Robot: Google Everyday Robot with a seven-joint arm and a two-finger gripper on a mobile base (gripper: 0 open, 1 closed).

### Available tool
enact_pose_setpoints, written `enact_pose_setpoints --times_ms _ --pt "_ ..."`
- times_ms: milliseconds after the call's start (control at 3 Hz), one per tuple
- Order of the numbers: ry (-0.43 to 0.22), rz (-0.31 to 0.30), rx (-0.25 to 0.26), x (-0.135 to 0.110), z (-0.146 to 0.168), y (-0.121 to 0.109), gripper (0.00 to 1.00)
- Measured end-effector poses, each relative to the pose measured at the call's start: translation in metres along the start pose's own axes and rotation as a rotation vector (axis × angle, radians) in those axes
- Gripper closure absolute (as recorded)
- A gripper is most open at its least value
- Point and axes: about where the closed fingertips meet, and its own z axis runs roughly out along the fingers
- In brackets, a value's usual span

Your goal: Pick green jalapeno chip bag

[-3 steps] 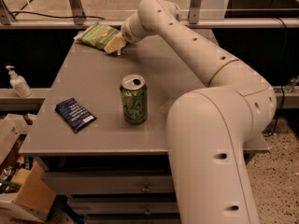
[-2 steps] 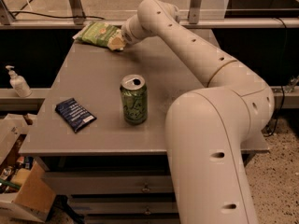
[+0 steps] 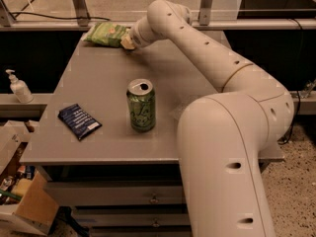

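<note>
The green jalapeno chip bag (image 3: 105,33) lies flat at the far left corner of the grey table (image 3: 98,78); it is light green and crinkly. My gripper (image 3: 127,41) is at the bag's right end, low over the table and touching or just beside the bag. The arm reaches to it from the right across the far half of the table. The gripper's tip is partly hidden by the wrist.
A green soda can (image 3: 141,105) stands upright mid-table near the front. A small dark blue packet (image 3: 79,121) lies at the front left. A white pump bottle (image 3: 18,87) stands on a ledge to the left. Cardboard boxes (image 3: 24,201) sit on the floor at the lower left.
The gripper has shifted slightly farther back and right at the bag's right end. The bag looks nudged a little toward the far edge. The can and packet have not moved.
</note>
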Motion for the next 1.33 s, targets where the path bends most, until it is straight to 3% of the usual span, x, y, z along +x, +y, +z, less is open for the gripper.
enact_pose_setpoints --times_ms 333,667,1000,1333 --pt "0.0 0.008 0.006 0.003 -0.003 -0.001 1.0" --pt "-0.024 0.0 0.019 -0.004 -0.014 -0.002 1.0" --pt "-0.068 -0.018 0.054 -0.014 -0.043 -0.001 1.0" --pt "-0.127 -0.041 0.114 -0.027 -0.091 0.003 1.0"
